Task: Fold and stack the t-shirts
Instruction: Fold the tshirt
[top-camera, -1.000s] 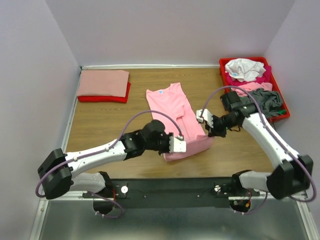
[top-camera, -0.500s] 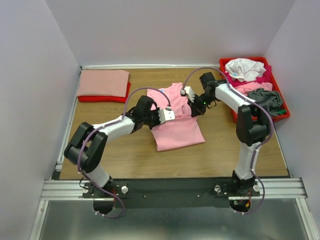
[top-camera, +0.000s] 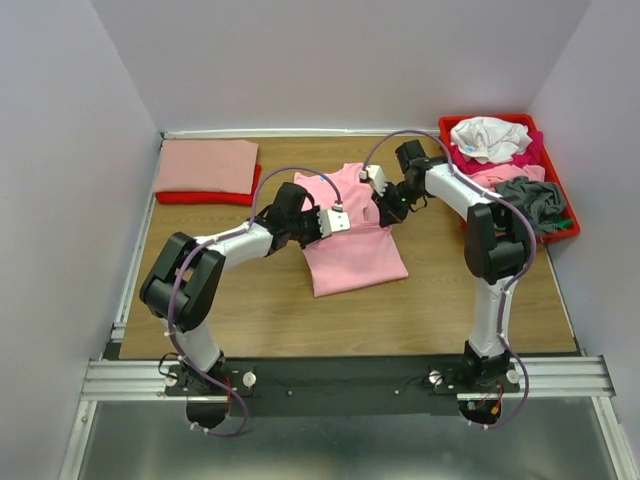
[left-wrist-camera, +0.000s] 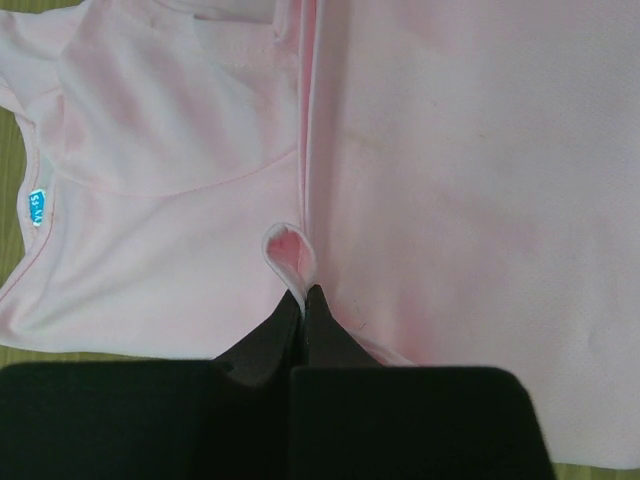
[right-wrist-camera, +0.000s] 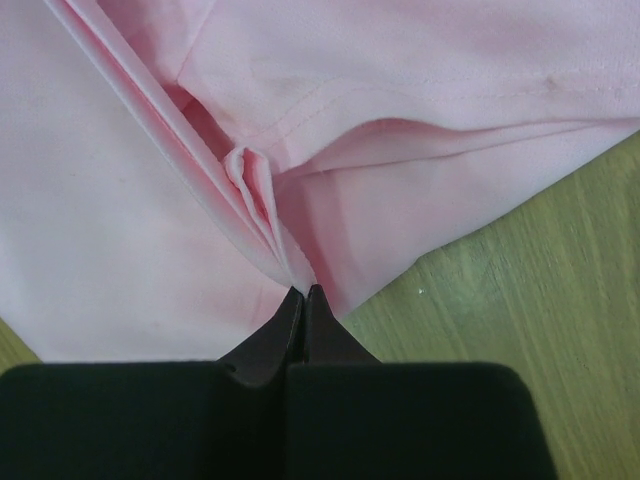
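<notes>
Near counter (top-camera: 250, 320) strip open. Folded stack (top-camera: 205, 165) fills far-left corner, red tray (top-camera: 490, 117) far-right. Left arm (top-camera: 235, 245), right arm (top-camera: 452, 190) crowd centre over pink shirt (top-camera: 355, 262).

Pink t-shirt (top-camera: 355, 260) (blue label (left-wrist-camera: 38, 207)); half-folded, flat

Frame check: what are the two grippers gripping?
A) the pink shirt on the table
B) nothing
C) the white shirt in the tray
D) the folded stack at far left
A: the wrist views show the left gripper and right gripper each shut on a pinched fold of the pink shirt.
</notes>
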